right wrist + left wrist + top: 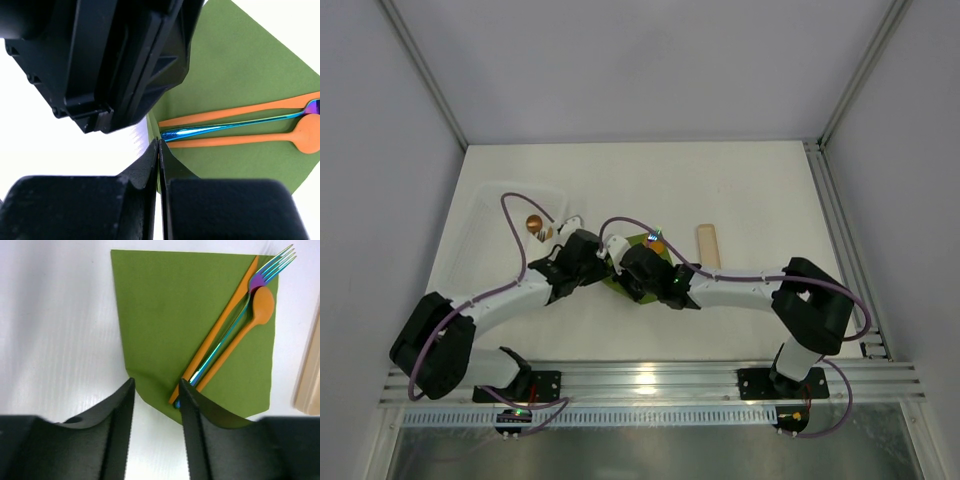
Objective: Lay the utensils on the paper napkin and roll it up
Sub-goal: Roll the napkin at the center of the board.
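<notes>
Top view looks down from behind; both wrist views share the paper napkin [175,315] close up.

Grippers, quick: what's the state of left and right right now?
Left gripper: open, holding nothing, over the paper napkin corner.
Right gripper: shut at the paper napkin edge; whether it pinches it cannot be told.

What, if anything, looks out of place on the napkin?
Only the fork: its tines stick out past the far corner of the napkin, while the heads of the orange knife and spoon beside it stay on the paper. Nothing looks spilled or damaged.
</notes>
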Tool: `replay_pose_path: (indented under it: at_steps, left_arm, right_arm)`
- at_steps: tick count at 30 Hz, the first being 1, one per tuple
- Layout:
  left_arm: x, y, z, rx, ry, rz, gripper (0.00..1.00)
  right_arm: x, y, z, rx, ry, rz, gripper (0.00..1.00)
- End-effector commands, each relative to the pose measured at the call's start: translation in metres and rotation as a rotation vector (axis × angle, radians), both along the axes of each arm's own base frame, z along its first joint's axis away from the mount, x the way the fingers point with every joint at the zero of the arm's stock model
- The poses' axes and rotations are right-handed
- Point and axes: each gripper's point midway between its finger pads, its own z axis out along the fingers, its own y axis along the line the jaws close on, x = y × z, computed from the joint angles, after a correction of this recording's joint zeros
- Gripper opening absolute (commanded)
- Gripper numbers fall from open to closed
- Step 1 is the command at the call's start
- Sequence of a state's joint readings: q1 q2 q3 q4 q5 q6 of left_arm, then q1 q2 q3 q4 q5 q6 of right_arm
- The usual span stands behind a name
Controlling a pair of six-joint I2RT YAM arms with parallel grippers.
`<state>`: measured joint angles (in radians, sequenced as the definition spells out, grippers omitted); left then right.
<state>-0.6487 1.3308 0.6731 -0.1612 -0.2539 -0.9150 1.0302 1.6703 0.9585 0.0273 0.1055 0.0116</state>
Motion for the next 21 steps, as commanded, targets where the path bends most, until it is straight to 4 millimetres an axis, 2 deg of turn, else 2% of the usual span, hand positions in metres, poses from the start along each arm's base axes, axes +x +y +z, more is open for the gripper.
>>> replay_pose_path:
  at_steps: [1, 7, 14, 21]
  left_arm:
    - [0.015, 0.000, 0.028, -0.014, -0.069, 0.041, 0.46]
    - [0.020, 0.011, 0.029, -0.006, -0.067, 0.068, 0.60]
    - [0.030, 0.014, 0.034, -0.018, -0.067, 0.083, 0.63]
    - [0.036, 0.020, 0.033, -0.023, -0.064, 0.081, 0.64]
  right_arm:
    - [0.009, -0.014, 0.001, 0.028, 0.011, -0.112, 0.03]
    - [0.005, -0.016, -0.002, 0.029, 0.012, -0.105, 0.04]
    - [-0.002, -0.013, -0.006, 0.026, 0.019, -0.076, 0.04]
    - [0.002, -0.013, -0.001, 0.026, 0.001, -0.091, 0.03]
